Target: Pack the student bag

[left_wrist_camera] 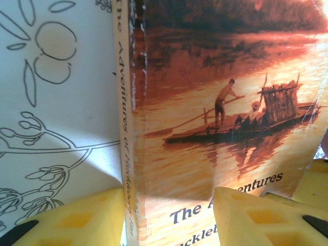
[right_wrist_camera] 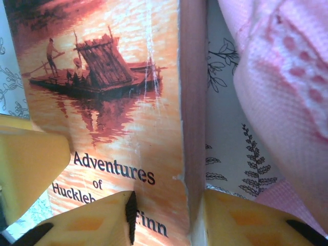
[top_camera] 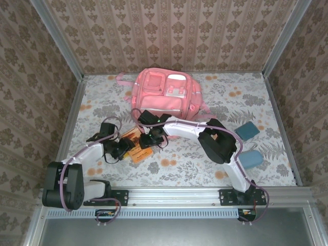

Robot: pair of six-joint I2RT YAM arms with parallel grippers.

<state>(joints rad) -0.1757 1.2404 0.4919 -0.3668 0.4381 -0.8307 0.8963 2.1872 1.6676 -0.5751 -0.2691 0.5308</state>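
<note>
The student bag (top_camera: 164,95), a big pink backpack, lies flat at the back of the table; its pink fabric (right_wrist_camera: 287,87) is close on the right in the right wrist view. Just in front of it lies an orange paperback (top_camera: 134,147). My left gripper (top_camera: 124,147) is at the book's left edge. It stands open over the spine (left_wrist_camera: 125,128), one yellow finger (left_wrist_camera: 77,220) on the cloth beside it, the other on the cover. My right gripper (top_camera: 152,139) is open over the opposite edge (right_wrist_camera: 192,102), one finger (right_wrist_camera: 102,220) on the cover and one outside the edge.
A teal pencil case (top_camera: 248,129) and a blue-grey pouch (top_camera: 251,160) lie to the right, near the right arm. Patterned walls close the table on three sides. The floral tablecloth (left_wrist_camera: 56,128) creases beside the spine.
</note>
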